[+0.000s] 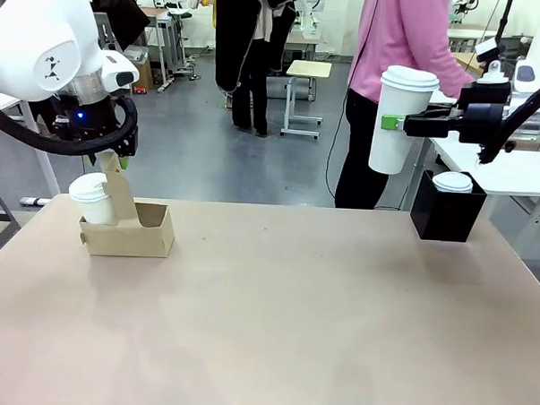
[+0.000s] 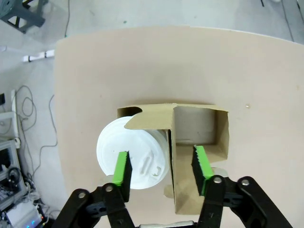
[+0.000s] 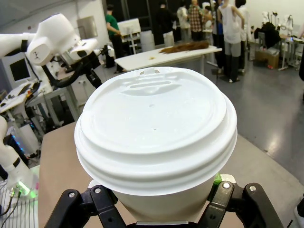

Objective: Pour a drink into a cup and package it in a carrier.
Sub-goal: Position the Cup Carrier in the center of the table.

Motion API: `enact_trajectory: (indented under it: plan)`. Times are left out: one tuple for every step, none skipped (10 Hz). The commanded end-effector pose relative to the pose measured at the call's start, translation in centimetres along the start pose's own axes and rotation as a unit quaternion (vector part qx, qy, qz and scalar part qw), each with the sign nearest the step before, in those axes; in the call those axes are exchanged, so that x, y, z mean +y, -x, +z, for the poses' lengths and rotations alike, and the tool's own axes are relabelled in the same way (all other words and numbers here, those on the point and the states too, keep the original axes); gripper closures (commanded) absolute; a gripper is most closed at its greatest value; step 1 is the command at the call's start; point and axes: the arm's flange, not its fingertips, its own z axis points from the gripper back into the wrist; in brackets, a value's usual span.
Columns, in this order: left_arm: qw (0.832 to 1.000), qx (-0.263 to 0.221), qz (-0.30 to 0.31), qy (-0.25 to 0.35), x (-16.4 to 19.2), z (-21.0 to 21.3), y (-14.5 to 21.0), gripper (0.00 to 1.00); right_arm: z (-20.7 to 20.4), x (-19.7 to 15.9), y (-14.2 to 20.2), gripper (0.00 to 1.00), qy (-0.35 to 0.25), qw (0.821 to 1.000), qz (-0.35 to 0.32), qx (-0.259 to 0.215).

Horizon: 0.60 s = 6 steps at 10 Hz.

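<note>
Brown cardboard carrier (image 1: 129, 237) holds a short cup (image 1: 93, 197); right fingers (image 1: 389, 122) clamp tall cup (image 1: 394, 150).

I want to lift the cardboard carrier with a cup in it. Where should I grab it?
Pinch the centre handle tab of the carrier from above, across its flat faces: it stands upright between the slots, and the lidded cup blocks one side.

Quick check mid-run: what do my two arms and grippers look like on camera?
Left arm: rounded white shell, a small black marking, a blue light, a thick black cable looping under it. Left gripper and right gripper: black two-finger units with green pads; another black cable trails behind the right one.
</note>
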Motion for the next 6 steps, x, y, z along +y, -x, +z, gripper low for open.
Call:
enact_trajectory:
  plan:
    - [1.0,0.006,0.013,-0.002,-0.08,0.42,-0.27,1.0,0.13,0.13,-0.25,0.2,-0.006,1.0,0.002,-0.001]
    - [1.0,0.008,0.015,0.001,-0.25,0.26,-0.22,0.87,0.13,0.13,-0.25,0.2,-0.006,1.0,0.002,-0.001]
    - [1.0,0.01,0.015,0.006,-0.27,0.06,-0.29,0.97,0.13,0.13,-0.25,0.2,-0.006,1.0,0.002,-0.001]
    - [1.0,0.012,0.016,0.009,-0.41,-0.13,-0.33,1.0,0.13,0.13,-0.25,0.2,-0.006,1.0,0.002,-0.001]
    - [1.0,0.014,0.019,0.011,-0.37,-0.35,-0.42,1.0,0.13,0.13,-0.25,0.2,-0.006,1.0,0.002,-0.001]
    - [1.0,0.015,0.018,0.014,-0.5,-0.45,-0.43,1.0,0.13,0.13,-0.25,0.2,-0.006,1.0,0.002,-0.001]
